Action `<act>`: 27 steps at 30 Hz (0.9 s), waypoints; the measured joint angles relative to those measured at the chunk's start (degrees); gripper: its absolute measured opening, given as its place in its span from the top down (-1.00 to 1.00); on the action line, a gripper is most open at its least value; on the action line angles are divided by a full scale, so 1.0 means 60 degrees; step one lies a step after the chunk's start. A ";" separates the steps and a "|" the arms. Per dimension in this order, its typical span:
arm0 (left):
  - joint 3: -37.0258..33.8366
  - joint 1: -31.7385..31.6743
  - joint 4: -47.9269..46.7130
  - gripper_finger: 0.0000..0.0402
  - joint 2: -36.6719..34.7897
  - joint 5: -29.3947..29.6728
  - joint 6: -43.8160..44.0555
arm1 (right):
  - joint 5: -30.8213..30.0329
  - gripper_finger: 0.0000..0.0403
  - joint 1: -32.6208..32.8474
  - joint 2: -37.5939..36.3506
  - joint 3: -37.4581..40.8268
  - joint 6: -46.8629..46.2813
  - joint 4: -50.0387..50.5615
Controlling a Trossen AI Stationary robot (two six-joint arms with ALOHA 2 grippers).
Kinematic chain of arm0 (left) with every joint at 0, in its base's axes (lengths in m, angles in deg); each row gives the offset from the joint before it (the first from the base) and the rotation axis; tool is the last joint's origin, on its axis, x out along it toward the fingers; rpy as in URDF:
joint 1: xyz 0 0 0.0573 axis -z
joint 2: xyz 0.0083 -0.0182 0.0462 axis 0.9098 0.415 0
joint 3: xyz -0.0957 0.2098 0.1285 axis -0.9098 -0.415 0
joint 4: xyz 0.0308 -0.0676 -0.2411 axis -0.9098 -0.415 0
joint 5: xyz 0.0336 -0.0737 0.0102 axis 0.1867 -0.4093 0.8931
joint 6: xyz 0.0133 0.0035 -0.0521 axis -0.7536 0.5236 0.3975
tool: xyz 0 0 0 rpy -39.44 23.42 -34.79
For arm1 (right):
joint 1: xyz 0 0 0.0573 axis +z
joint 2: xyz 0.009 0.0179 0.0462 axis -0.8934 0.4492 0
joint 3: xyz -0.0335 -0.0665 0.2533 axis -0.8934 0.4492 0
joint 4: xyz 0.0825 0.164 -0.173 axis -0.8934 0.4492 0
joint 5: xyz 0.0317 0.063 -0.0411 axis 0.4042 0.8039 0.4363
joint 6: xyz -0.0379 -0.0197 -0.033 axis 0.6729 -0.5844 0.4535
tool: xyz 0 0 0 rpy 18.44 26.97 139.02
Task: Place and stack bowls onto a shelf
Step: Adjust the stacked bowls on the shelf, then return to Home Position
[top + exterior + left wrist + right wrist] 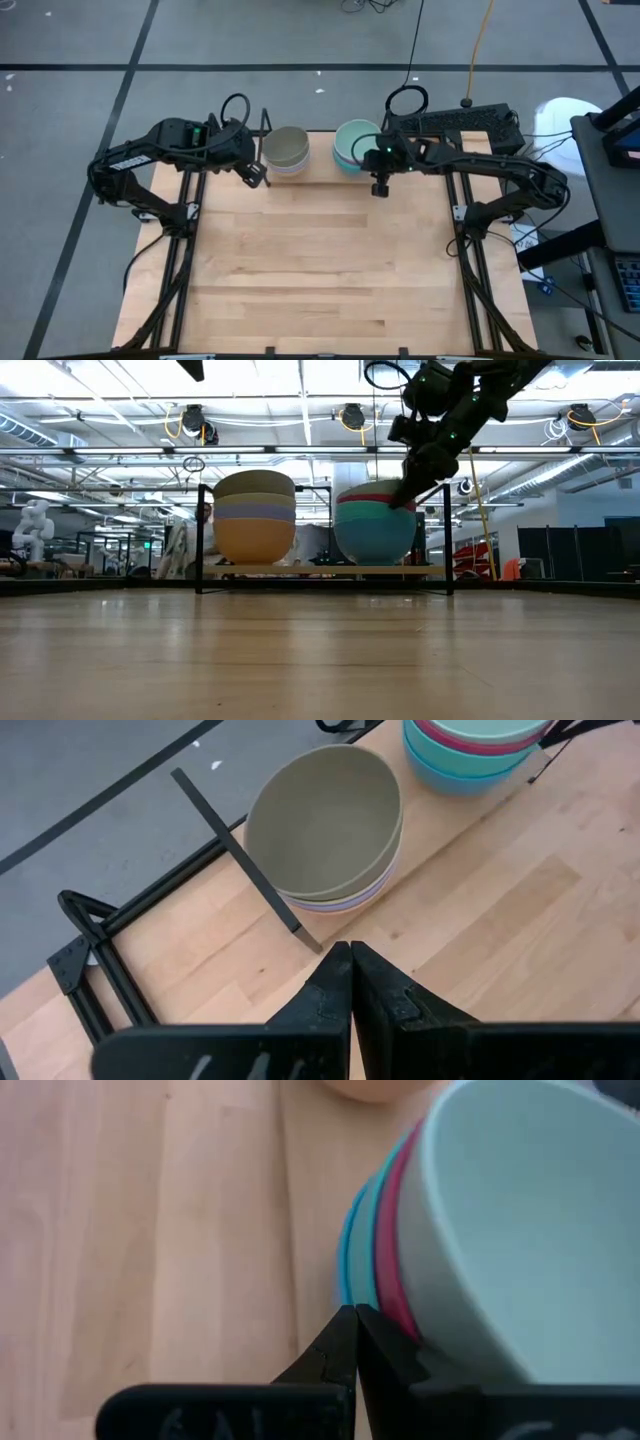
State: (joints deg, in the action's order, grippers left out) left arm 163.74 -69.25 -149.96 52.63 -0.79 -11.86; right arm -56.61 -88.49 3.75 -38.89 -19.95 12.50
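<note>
Bare tabletop [320, 660] is filling the low view nearest the camera, and I am seeing nothing resting on its near part. Going left to right, the left gripper [254, 176] is sitting at the far left of the table, just in front of the shelf's left end; in the left wrist view its fingers [350, 982] are pressing together, closed on nothing.

Next, the shelf [320, 172] is standing along the far edge, and both stacks are sitting on its board. From above I am seeing mostly the top bowl of each stack. The left stack [286, 150] is showing a grey-olive bowl [322, 820] on top with a lavender rim just under it; the low view is adding an orange bowl [254, 538] at the bottom. I cannot separate the layers between with certainty.

The right stack [354, 145] is showing a mint green bowl [530, 1230] uppermost, a magenta bowl [395, 1240] beneath it and a cyan one below. The left wrist view is cutting this stack off at the picture's edge.

The right gripper [380, 186] is hanging at the right stack's front right side. Its fingers [352, 1342] are showing closed, tips meeting just beside the rims; I cannot tell whether they are touching the bowls.
</note>
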 joint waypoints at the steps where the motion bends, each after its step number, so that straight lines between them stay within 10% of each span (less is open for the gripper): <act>1: 0.0000 0.0000 0.0003 0.99 0.0000 0.0000 -0.0002 | 0.0000 1.00 -0.0044 0.0001 0.0000 0.0001 0.0053; 9: 0.0000 0.0000 0.0007 0.99 -0.0050 0.0140 -0.0305 | 0.0020 1.00 0.0159 -0.0756 0.0000 0.0219 0.0102; 27: -0.0007 -0.0066 0.0007 0.98 -0.2431 0.0831 -0.0512 | -0.0003 1.00 0.1397 -0.6823 -0.0011 -0.0436 0.0909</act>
State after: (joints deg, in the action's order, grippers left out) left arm 163.70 -69.64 -149.92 38.04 4.19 -14.93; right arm -56.63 -80.11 -37.19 -38.95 -22.56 17.95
